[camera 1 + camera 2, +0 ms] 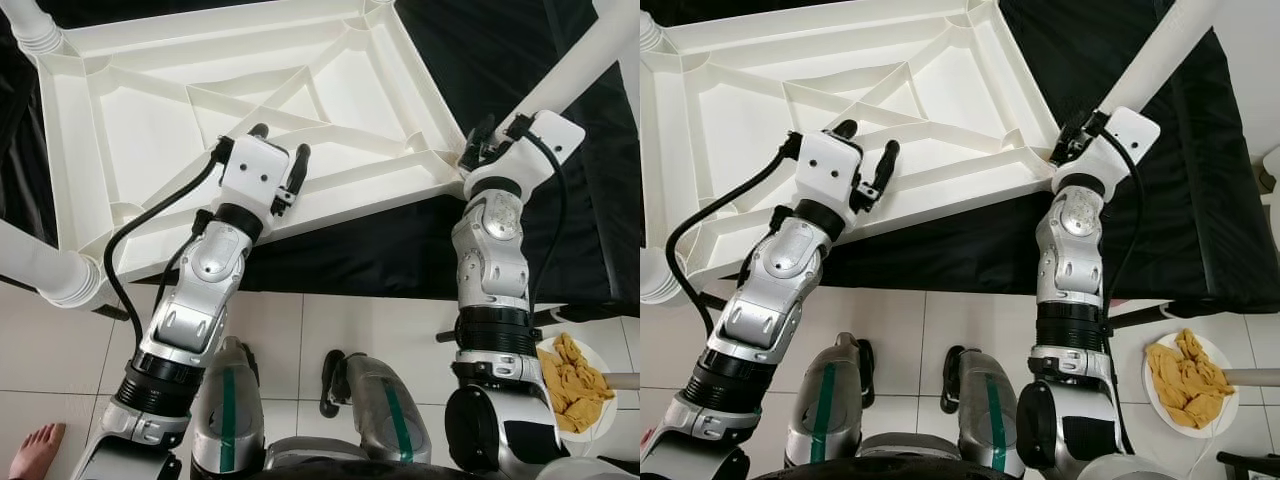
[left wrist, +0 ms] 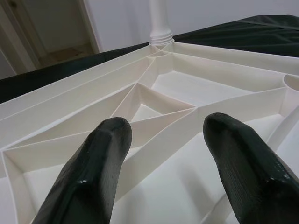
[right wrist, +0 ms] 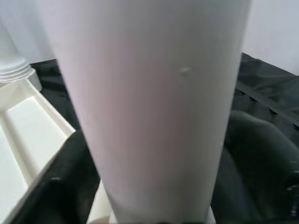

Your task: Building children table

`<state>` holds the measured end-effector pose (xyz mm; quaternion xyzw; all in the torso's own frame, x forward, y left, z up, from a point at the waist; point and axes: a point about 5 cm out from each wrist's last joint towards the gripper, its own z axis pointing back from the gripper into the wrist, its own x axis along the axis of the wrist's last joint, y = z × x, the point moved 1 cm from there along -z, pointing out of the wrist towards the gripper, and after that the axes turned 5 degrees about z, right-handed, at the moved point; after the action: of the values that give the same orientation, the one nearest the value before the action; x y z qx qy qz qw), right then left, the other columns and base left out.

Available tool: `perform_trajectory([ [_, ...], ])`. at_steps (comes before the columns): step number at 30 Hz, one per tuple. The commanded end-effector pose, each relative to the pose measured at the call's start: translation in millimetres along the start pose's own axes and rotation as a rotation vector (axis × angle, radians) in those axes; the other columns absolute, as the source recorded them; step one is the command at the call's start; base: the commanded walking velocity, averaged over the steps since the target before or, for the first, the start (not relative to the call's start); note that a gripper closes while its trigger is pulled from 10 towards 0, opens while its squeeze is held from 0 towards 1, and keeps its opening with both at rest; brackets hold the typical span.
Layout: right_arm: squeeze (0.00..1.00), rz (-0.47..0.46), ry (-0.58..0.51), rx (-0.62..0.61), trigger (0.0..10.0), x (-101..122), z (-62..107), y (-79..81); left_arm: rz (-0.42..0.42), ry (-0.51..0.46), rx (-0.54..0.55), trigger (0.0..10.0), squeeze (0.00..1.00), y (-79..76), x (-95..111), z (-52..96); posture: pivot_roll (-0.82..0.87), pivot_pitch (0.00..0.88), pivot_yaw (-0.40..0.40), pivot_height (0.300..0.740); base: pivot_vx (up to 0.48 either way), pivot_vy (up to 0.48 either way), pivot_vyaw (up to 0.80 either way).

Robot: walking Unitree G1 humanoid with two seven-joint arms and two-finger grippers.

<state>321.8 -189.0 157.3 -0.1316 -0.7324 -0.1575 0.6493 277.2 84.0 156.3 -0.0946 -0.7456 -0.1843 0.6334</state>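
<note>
Lying upside down on a black cloth (image 1: 420,250), the white tabletop (image 1: 150,140) shows its ribbed underside in the left eye view, with legs standing in its corners. The left tool (image 1: 280,160) hovers over the near rim, fingers spread wide and holding nothing. The right tool (image 1: 482,148) sits at the near right corner against a leg (image 1: 580,65); whether it grips cannot be told. A plate (image 1: 600,420) with a crumpled yellow cloth rests on the tiled floor (image 1: 300,330), and a bare foot (image 1: 35,450) shows at the near left.

Right eye view: same scene.

Left wrist view: two black fingers (image 2: 88,177) stand well apart above the ribs, a far leg (image 2: 160,21) rising beyond.

Right wrist view: the leg looms very close, probably between the fingers.
</note>
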Motion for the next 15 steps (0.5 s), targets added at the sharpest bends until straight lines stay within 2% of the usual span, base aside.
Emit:
perform_trajectory([
  [1, 1.00, -0.004, 0.001, 0.016, 10.0, -2.7, 1.5, -1.6, 0.008, 0.013, -0.048, 10.0, 0.00, -6.1, -3.4, 0.8, 0.15, 0.062, -0.085, 0.740, 0.000, 0.000, 0.00],
  [4, 1.00, -0.008, -0.007, 0.032, 10.0, -1.7, 1.1, -1.8, 0.009, 0.013, -0.048, 10.0, 0.00, -6.4, -3.6, 0.8, 0.14, 0.064, -0.087, 0.740, 0.000, 0.000, 0.00],
  [5, 0.77, -0.002, 0.008, 0.097, 10.0, -3.4, -0.8, 0.4, 0.010, 0.015, -0.049, 10.0, 0.00, -7.2, -3.8, 1.0, 0.14, 0.066, -0.087, 0.740, 0.000, 0.000, 0.00],
  [6, 0.77, -0.002, 0.008, 0.097, 10.0, -3.4, -0.8, 0.4, 0.010, 0.015, -0.049, 10.0, 0.00, -7.2, -3.8, 1.0, 0.14, 0.066, -0.087, 0.740, 0.000, 0.000, 0.00],
  [7, 0.00, -0.004, 0.021, 0.145, 10.0, -4.9, -1.6, 2.2, 0.011, 0.015, -0.050, 10.0, 0.00, -7.6, -3.9, 1.2, 0.14, 0.068, -0.086, 0.740, 0.000, 0.000, 0.00],
  [9, 0.00, -0.008, 0.024, 0.160, 10.0, -5.3, -1.7, 2.8, 0.012, 0.015, -0.050, 10.0, 0.00, -7.8, -4.0, 1.3, 0.14, 0.068, -0.086, 0.740, 0.000, 0.000, 0.00],
  [13, 0.00, -0.018, 0.012, 0.291, 10.0, -3.7, -2.5, 4.4, 0.013, 0.015, -0.049, 10.0, 0.00, -7.3, -3.9, 1.2, 0.13, 0.069, -0.082, 0.740, 0.000, 0.000, 0.00],
  [15, 0.00, -0.018, 0.012, 0.291, 10.0, -3.7, -2.5, 4.4, 0.013, 0.015, -0.049, 10.0, 0.00, -7.3, -3.9, 1.2, 0.13, 0.069, -0.082, 0.740, 0.000, 0.000, 0.00],
])
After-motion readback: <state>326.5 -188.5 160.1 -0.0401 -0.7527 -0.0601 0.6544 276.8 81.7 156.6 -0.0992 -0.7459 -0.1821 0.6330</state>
